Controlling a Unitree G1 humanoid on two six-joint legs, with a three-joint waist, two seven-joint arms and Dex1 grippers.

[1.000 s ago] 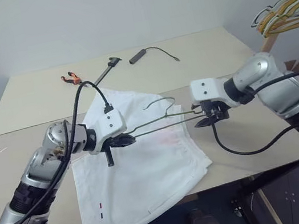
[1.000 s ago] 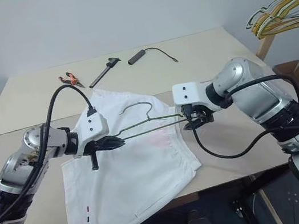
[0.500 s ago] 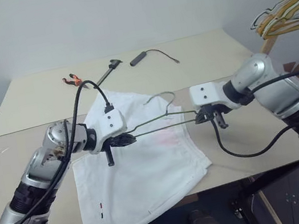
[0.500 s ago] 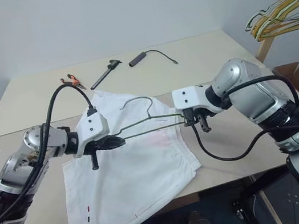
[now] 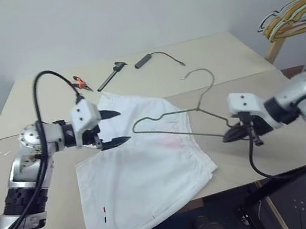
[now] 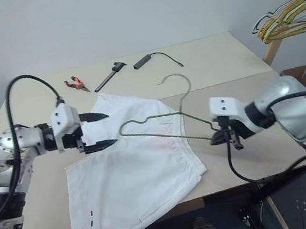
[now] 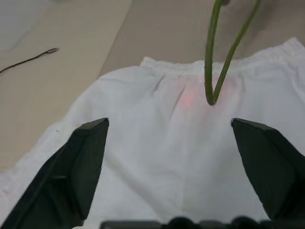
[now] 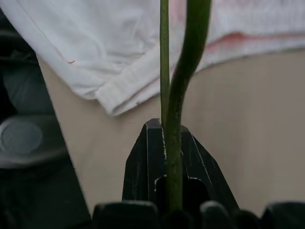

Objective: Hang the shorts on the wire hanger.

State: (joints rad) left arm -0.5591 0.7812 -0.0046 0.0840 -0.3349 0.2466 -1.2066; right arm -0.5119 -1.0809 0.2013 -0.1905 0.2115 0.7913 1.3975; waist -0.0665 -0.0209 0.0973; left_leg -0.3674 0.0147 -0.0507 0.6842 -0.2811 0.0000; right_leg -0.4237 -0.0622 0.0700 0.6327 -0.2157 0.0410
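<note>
Tools on table [image 5: 232,59] beyond shorts [image 5: 145,169]

Soft, even room light falls across the beige table [image 5: 221,61]; shadows are faint; the thin olive-grey wire hanger [image 8: 183,71] blurs close up.

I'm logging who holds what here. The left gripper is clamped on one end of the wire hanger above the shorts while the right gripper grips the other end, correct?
Not quite. The left gripper is open and holds nothing; the left wrist view shows its fingers spread wide, apart from the wire hanger. Only the right gripper is shut on the hanger's end, holding it above the shorts.
</note>
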